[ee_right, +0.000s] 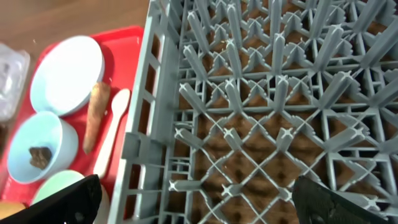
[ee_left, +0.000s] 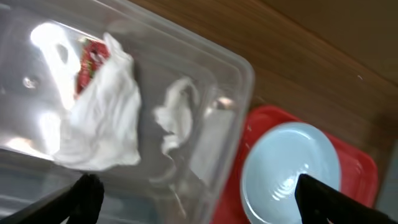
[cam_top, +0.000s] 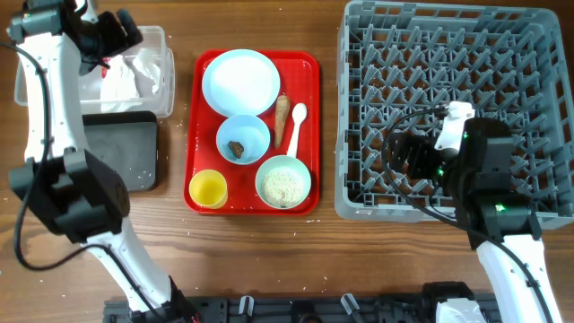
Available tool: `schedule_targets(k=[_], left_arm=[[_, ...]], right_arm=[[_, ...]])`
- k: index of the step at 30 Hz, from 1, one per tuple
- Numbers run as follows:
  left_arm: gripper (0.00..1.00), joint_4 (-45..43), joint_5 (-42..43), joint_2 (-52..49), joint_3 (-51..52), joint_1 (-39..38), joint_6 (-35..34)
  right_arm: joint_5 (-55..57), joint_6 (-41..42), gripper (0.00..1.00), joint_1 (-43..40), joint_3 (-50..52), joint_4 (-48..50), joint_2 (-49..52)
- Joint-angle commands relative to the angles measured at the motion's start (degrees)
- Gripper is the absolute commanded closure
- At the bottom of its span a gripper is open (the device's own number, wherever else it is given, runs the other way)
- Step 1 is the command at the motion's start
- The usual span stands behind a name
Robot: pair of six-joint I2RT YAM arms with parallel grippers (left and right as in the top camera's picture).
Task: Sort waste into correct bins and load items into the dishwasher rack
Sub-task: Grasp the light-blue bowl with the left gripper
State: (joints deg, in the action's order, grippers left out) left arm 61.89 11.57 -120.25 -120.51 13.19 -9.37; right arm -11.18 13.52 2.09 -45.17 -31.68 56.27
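The brown root (cam_top: 282,118) lies on the red tray (cam_top: 309,81), parallel to the white spoon (cam_top: 295,126) just beside it. Its long axis runs near-to-far, with the tapered end toward the robot. The left gripper (ee_left: 200,198) is spread empty over the clear tub (ee_left: 242,68), and the right gripper (ee_right: 200,202) is spread empty over the rack (ee_right: 280,124).

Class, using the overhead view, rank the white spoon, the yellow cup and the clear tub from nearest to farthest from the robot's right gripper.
From the right gripper:
1. White spoon, on the right side of the red tray.
2. Yellow cup, at that tray's near-left corner.
3. Clear tub, at the table's far left.
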Motion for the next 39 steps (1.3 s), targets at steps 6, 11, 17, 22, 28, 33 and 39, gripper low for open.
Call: schedule_targets(k=[6, 11, 17, 22, 28, 33, 39], left_arm=[[0.00, 13.51, 6.38, 1.42, -0.26, -11.87, 1.40], [0.00, 18.97, 6.38, 1.84, -0.26, -15.72, 0.92], [0.00, 26.64, 4.61, 2.40, -0.26, -17.31, -0.11], [0.01, 28.37, 3.72, 5.11, -0.26, -20.57, -0.13], [0.01, 28.74, 3.37, 10.60, -0.26, -23.76, -0.39], [0.01, 25.11, 2.16, 10.56, 1.36, -28.96, -2.10], [0.04, 13.20, -9.51, 10.51, 12.90, -36.68, -10.86]], right_arm=[[-0.96, 3.48, 0.00, -0.09, -1.33, 0.57, 0.15], [-0.94, 3.41, 0.00, -0.09, -1.33, -0.35, 0.15], [-0.96, 3.41, 0.00, -0.09, -1.33, -1.01, 0.15], [-0.96, 3.41, 0.00, -0.09, -1.33, -2.03, 0.15], [-0.96, 3.43, 0.00, -0.09, -1.33, -2.45, 0.15], [-0.96, 3.43, 0.00, -0.07, -1.33, -2.49, 0.15], [-0.94, 3.37, 0.00, -0.09, -1.33, -2.58, 0.15]])
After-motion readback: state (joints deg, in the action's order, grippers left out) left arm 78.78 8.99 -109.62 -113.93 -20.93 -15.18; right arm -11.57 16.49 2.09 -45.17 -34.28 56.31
